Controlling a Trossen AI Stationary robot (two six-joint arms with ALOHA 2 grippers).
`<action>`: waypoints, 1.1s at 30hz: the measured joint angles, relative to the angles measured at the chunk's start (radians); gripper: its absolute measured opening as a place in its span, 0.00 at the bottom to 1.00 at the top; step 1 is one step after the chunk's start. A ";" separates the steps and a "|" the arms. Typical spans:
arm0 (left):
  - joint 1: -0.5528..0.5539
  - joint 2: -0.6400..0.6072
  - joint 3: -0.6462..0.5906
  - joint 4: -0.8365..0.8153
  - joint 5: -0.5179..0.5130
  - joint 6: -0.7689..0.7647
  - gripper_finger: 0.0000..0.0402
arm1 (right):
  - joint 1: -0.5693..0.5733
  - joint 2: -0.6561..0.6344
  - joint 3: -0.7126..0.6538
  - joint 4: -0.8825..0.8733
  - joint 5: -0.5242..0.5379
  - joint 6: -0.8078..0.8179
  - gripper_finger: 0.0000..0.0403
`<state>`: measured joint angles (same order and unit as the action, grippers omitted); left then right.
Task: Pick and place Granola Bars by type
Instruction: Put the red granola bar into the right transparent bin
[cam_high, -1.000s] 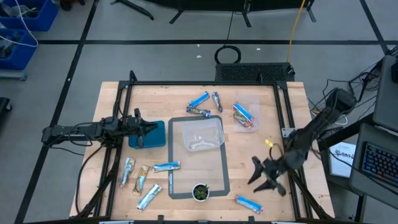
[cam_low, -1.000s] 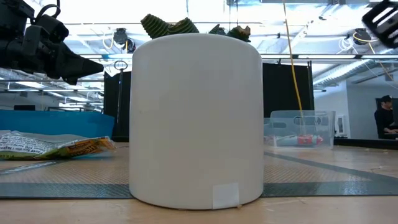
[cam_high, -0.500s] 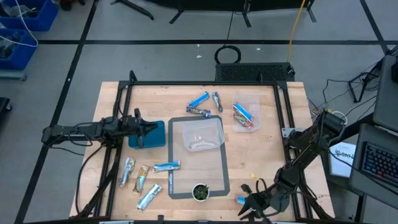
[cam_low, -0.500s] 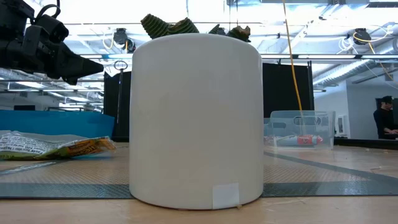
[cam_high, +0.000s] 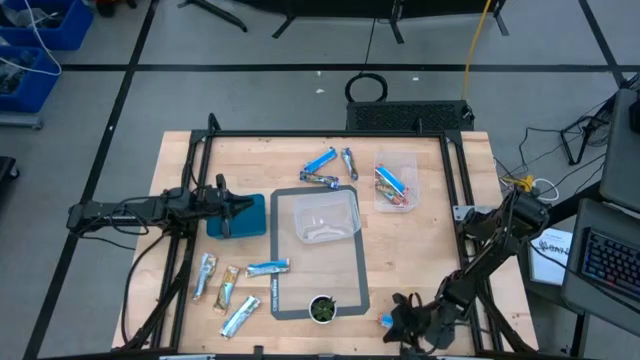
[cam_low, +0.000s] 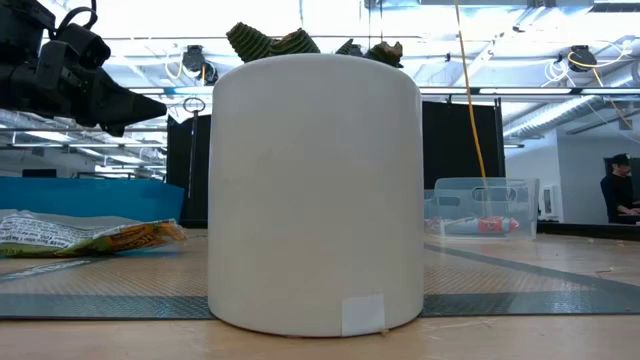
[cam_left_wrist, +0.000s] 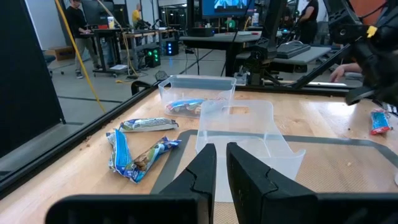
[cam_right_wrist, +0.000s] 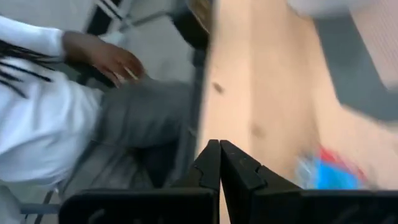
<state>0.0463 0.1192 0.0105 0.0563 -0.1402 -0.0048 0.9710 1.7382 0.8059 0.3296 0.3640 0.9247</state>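
1. The wooden desk (cam_high: 180, 160) carries a dark mat (cam_high: 350, 262) at its centre.
2. A clear tray (cam_high: 318, 215) sits on the mat, and a second clear bin (cam_high: 412, 165) stands just beside the mat toward the desk's far right. A blue bin (cam_high: 252, 215) lies left of the mat.
3. The left hand (cam_high: 232, 205) hangs over the blue bin; in its wrist view the fingers (cam_left_wrist: 205, 171) stand a narrow gap apart with nothing between them.
4. The right hand (cam_high: 395, 318) is low at the desk's near right edge, fingers pressed together and empty, just beside a blue and red bar (cam_high: 386, 321).
5. Granola Bars: three lie beyond the mat (cam_high: 320, 160), two in the far bin (cam_high: 390, 183), and four left of the mat near the front (cam_high: 228, 290).
6. A small round green thing (cam_high: 322, 309) rests on the mat's near edge.
7. A person in a white sleeve (cam_right_wrist: 37, 118) shows past the desk edge.
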 joint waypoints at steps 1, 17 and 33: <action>0.000 0.000 0.000 0.000 0.000 0.000 0.10 | 0.000 0.000 0.000 -0.035 -0.001 0.042 0.00; 0.000 0.000 0.000 0.000 0.000 0.000 0.10 | -0.024 -0.004 0.003 -0.365 -0.025 0.285 0.00; 0.000 0.000 0.000 0.000 0.000 0.000 0.10 | -0.161 -0.148 -0.005 -0.784 0.045 0.155 0.00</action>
<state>0.0463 0.1194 0.0105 0.0563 -0.1402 -0.0051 0.8100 1.5903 0.8006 -0.4540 0.4089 1.0794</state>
